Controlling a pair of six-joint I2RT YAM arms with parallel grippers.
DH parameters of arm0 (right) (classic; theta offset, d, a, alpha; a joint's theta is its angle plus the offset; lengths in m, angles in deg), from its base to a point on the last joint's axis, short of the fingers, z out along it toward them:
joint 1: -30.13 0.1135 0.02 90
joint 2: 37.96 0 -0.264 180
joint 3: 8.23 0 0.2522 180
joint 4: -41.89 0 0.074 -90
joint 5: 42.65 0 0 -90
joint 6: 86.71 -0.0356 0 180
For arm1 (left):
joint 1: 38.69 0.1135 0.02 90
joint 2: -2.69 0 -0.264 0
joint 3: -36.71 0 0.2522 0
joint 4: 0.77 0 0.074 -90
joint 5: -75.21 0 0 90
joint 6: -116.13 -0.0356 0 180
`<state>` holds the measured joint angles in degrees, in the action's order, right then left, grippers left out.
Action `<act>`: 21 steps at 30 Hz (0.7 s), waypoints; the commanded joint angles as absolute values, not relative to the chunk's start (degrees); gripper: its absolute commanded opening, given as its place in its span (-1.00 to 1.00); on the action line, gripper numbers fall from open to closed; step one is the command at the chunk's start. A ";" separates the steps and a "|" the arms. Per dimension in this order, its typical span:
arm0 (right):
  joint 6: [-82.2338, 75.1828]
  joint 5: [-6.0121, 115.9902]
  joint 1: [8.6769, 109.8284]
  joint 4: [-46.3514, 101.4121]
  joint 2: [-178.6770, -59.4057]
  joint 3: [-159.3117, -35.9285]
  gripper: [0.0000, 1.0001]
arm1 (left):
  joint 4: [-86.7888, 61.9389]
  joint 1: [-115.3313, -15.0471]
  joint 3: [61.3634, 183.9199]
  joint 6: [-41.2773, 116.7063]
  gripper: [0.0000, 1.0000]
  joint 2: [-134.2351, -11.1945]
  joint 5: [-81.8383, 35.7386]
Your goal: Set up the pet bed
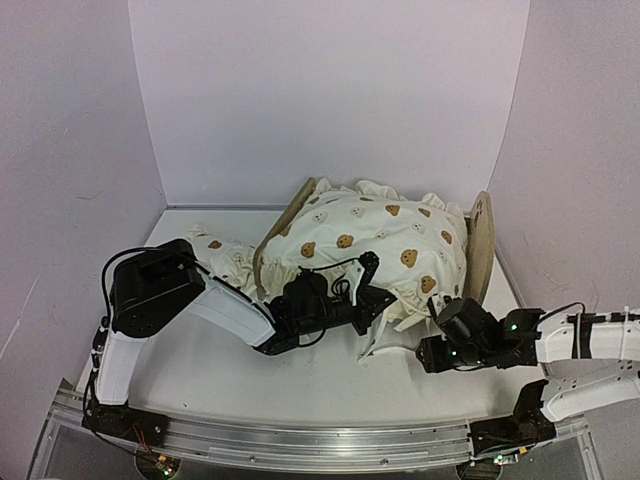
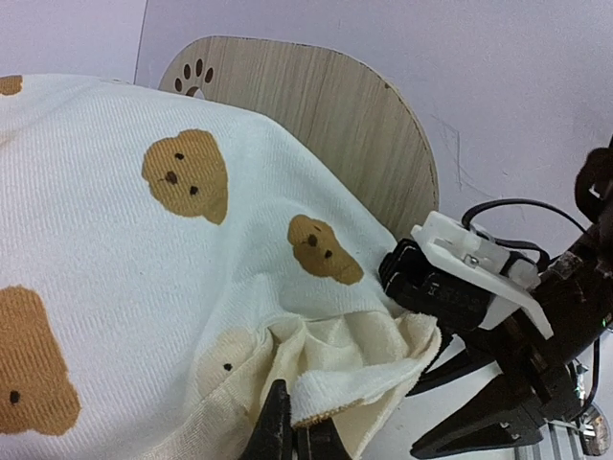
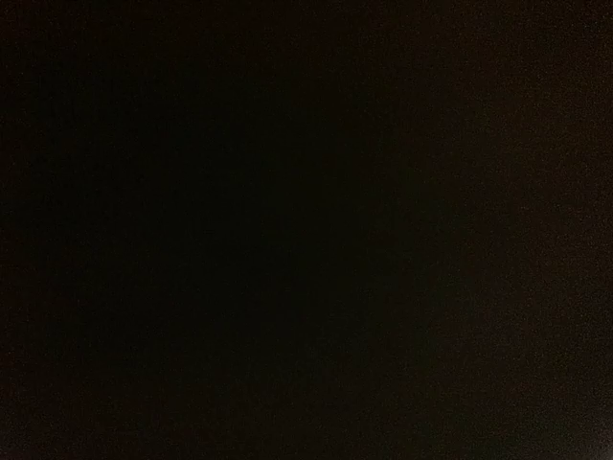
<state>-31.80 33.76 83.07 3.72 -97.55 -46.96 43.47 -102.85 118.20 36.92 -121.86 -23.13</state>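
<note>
The pet bed is mostly covered. Its rounded wooden headboard (image 1: 481,243) with the paw cutout stands at the right and also shows in the left wrist view (image 2: 326,115). The other wooden end (image 1: 288,218) shows at the left, and the striped base is hidden. The large cream bear-print cushion (image 1: 375,240) is draped over the frame. My left gripper (image 2: 299,436) is shut on the cushion's ruffled edge (image 2: 364,359) at its near side (image 1: 385,298). My right gripper (image 1: 442,312) is pushed against the cushion's near right corner, with its fingers open. The right wrist view is fully dark.
A smaller bear-print cloth piece (image 1: 222,255) lies left of the bed on the white table (image 1: 300,370). White walls close the back and both sides. The right arm's black-and-white wrist (image 2: 469,273) sits close to my left fingers.
</note>
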 commanded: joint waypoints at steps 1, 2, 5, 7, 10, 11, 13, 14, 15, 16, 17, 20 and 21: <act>-34.67 9.04 88.37 20.60 -100.10 -47.73 0.05 | 45.04 -102.59 117.68 37.44 -1.00 -117.49 -23.00; -34.08 7.23 88.56 21.69 -100.90 -47.01 -0.03 | 45.00 -102.59 117.51 37.39 -1.00 -117.34 -23.04; -34.25 1.79 88.59 23.07 -104.06 -45.97 -0.21 | 44.98 -102.59 117.37 36.98 -1.00 -117.02 -22.99; -35.29 -0.47 88.63 23.41 -104.73 -45.93 -0.18 | 45.02 -102.59 117.25 36.63 -1.00 -116.80 -22.92; -29.62 -1.00 88.62 34.86 -105.11 -42.31 -0.27 | 45.04 -102.51 116.31 36.69 -1.00 -115.96 -22.62; -27.13 -0.49 88.58 36.13 -104.96 -42.65 -0.51 | 44.98 -102.50 116.04 36.76 -1.00 -115.62 -22.61; -25.84 2.15 88.63 26.57 -102.94 -49.28 -1.00 | 44.97 -102.42 115.55 36.60 -1.00 -115.13 -22.53; -25.42 4.99 88.62 20.19 -101.88 -54.25 -1.00 | 44.97 -102.35 115.40 36.53 -1.00 -114.92 -22.52; -24.39 7.95 88.58 13.29 -101.41 -58.96 -1.00 | 45.00 -102.33 115.20 36.44 -1.00 -114.77 -22.52; -23.91 10.33 88.46 4.83 -101.87 -64.84 -1.00 | 45.00 -102.25 115.04 36.34 -1.00 -114.61 -22.48; -24.04 11.01 88.35 -3.77 -103.03 -70.99 -1.00 | 45.00 -102.17 114.93 36.25 -1.00 -114.45 -22.44; -18.74 13.39 87.12 -21.01 -105.54 -83.76 -0.98 | 45.02 -102.08 114.58 35.89 -1.00 -113.87 -22.21; -17.10 13.22 86.47 -24.65 -106.75 -87.02 -0.97 | 45.02 -102.06 114.53 35.89 -1.00 -113.74 -22.11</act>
